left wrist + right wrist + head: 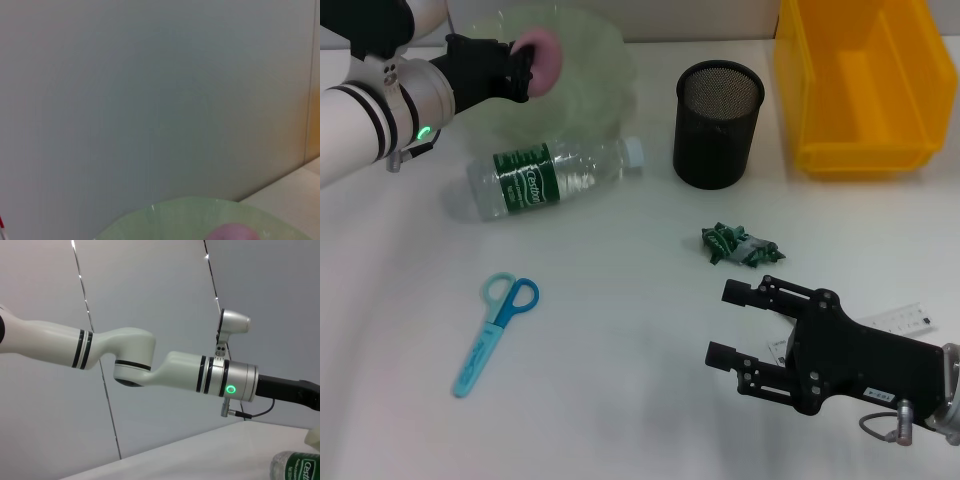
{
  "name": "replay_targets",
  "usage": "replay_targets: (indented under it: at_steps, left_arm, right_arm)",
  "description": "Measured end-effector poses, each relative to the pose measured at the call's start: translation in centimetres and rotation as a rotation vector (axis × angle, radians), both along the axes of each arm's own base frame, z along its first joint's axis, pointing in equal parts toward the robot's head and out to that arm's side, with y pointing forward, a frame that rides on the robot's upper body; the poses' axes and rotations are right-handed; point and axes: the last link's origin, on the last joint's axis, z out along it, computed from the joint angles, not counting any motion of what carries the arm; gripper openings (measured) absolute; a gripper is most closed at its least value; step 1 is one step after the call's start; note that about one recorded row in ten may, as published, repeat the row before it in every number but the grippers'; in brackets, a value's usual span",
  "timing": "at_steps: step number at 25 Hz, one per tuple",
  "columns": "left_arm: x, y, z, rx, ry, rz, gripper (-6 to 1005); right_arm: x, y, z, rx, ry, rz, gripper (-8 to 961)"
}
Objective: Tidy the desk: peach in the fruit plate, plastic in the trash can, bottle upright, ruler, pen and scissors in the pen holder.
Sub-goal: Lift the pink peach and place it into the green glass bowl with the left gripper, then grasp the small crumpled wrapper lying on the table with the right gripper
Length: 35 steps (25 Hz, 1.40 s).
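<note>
Hanging over the green plate, the peach sat clamped in the left gripper. Beside the plate a bottle lay on its side, near the mesh holder. Scissors and plastic lay on the desk. Near the ruler, the right gripper held its fingers apart.

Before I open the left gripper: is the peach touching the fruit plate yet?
Cannot tell. Head view shows the left gripper holding the peach over the fruit plate; no view shows contact or gap.
</note>
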Motion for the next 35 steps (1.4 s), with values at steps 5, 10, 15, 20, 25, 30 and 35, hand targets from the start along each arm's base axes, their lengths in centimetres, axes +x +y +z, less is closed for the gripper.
replay_targets:
  at_steps: [5, 10, 15, 20, 25, 30, 35]
  left_arm:
    - [0.1, 0.1, 0.1, 0.005, -0.014, 0.005, 55]
    - [0.2, 0.0, -0.1, -0.002, -0.007, -0.002, 167]
    - [0.2, -0.1, -0.2, -0.005, -0.011, -0.001, 339]
    - [0.2, -0.2, -0.1, -0.008, -0.023, -0.004, 444]
    - [1.1, -1.4, 0.3, -0.067, -0.153, -0.057, 458]
    - [2.2, -3.8, 2.5, -0.134, -0.335, -0.163, 516]
    - [2.5, -7.1, 4.3, -0.245, -0.453, -0.306, 640]
  right_arm:
    - [-0.1, 0.1, 0.0, 0.000, 0.000, 0.002, 703]
    - [-0.1, 0.1, 0.0, 0.000, 0.000, 0.002, 702]
    - [-0.1, 0.1, 0.0, 0.000, -0.001, 0.003, 702]
    - [-0.1, 0.2, 0.0, 0.005, 0.001, 0.001, 703]
    - [0.0, 0.2, 0.2, 0.018, 0.008, -0.011, 702]
    - [0.3, 0.1, 0.5, 0.028, 0.025, -0.048, 702]
    - [0.9, 0.0, 0.9, 0.052, 0.030, -0.084, 703]
